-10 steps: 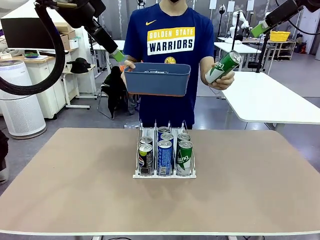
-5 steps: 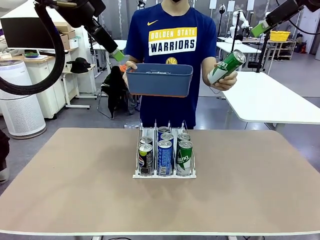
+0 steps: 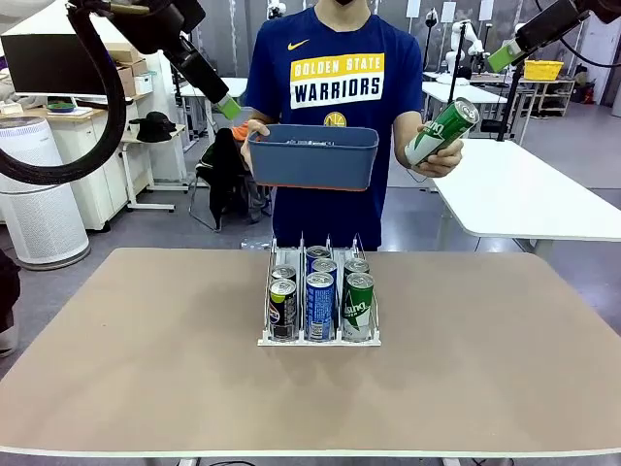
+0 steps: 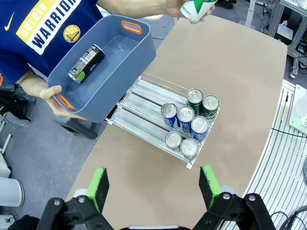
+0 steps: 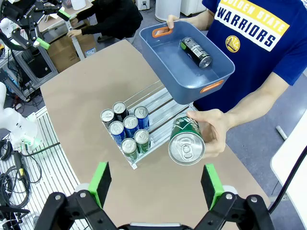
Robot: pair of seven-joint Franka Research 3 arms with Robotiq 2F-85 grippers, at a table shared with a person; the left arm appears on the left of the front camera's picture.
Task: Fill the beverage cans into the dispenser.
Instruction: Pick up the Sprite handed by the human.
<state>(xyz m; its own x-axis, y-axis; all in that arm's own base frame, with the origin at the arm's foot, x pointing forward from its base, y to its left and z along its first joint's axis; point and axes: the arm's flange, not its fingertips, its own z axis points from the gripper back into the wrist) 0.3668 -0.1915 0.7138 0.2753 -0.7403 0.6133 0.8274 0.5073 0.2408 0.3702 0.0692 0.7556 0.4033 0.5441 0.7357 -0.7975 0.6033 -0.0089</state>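
The dispenser [image 3: 317,339] stands mid-table with several beverage cans in its front rows: black [image 3: 282,309], blue [image 3: 319,306] and green [image 3: 358,307]. From above, the cans [image 4: 187,122] crowd one end of the dispenser [image 4: 144,103] and its other end is bare. The person holds a green can [image 3: 441,131] in one hand, tilted. Their other hand carries a blue-grey bin [image 3: 313,155] with a black can [image 4: 86,62] lying in it. My left gripper [image 3: 228,107] hangs high at the back left and my right gripper [image 3: 503,55] high at the back right. Both are open, holding nothing.
The person stands at the table's far edge, with the bin above the dispenser's back end. A white table [image 3: 524,194] stands behind at the right, and an air purifier [image 3: 39,194] at the left. Bare tabletop [image 3: 146,359] lies on both sides of the dispenser.
The person has shifted the bin slightly right, and hardly moved the green can. Both arms have stayed still.
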